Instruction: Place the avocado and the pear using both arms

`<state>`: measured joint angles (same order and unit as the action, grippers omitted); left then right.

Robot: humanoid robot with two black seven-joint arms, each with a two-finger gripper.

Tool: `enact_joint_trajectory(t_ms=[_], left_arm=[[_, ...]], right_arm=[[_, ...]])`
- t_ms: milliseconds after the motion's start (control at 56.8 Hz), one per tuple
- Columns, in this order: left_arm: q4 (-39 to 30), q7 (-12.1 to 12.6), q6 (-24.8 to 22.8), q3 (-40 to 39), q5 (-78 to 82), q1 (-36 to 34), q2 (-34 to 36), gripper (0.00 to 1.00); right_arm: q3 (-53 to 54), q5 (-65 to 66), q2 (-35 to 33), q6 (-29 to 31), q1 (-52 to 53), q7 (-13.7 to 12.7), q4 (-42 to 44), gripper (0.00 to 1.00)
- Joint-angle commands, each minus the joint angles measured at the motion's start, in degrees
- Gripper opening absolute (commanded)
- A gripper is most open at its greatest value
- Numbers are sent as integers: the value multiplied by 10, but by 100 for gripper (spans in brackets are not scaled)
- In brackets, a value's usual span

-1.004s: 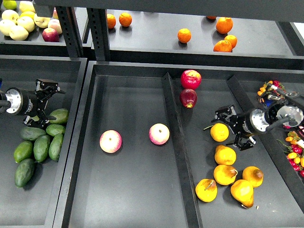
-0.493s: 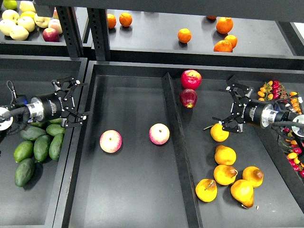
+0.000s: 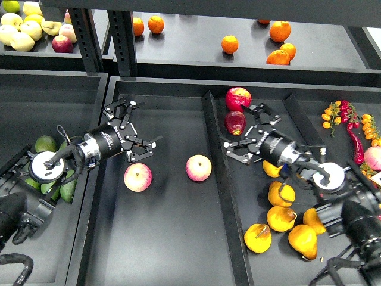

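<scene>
Just below your left gripper (image 3: 134, 130) sit two pink-yellow apples (image 3: 137, 177), well apart. Two red apples (image 3: 237, 99) lie just above your right gripper (image 3: 247, 132); oranges (image 3: 230, 44) rest beyond.

Fruit colours against black trays

Two pink-yellow apples (image 3: 138, 177) (image 3: 199, 168) sit on the black centre tray (image 3: 172, 238); deep red apples (image 3: 238, 98), golden yellow-orange pears (image 3: 281, 218) with brown marks, dark green avocados (image 3: 45, 143), bright oranges (image 3: 230, 44), pale yellow apples (image 3: 22, 40), red chillies (image 3: 356, 142).
</scene>
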<state>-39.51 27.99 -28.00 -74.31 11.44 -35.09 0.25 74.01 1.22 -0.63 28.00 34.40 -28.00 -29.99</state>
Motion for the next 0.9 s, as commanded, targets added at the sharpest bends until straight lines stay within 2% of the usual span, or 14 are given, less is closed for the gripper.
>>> enact_joint_trajectory(t_ms=[0,88,141,317,423,458,493,564,652,881], left_arm=[[0,0,0,-22,0,15,-2,100],[0,0,0,-31,0,27,-2,100],[0,0,0,-40,0,32,-2,100],[0,0,0,-49,0,42,-2,100],[-1,-97,0,-45,0,45,-2,100],[-6,-129,0,-44,0,45,-2,100],[-9,-151,0,-44,0,46,-2,100],[-17,-181,0,-42,-4,51,-2,100],[-62,-187,0,-38,-11,79,-2,100],[-128,-186,0,-36,-40,137,-2,100]], right_arm=[[6,0,6,0,-14,21,0,100],[6,0,6,0,-21,85,2,100],[7,0,6,0,-22,112,3,100],[19,-1,6,0,-35,172,4,100],[37,-1,6,0,-36,205,3,100],[43,-2,6,0,-36,211,2,100],[49,-3,6,0,-36,211,1,100],[61,-16,6,0,-37,212,-1,100],[61,-30,6,0,-38,210,-11,100],[58,-30,6,0,-78,205,-69,100]])
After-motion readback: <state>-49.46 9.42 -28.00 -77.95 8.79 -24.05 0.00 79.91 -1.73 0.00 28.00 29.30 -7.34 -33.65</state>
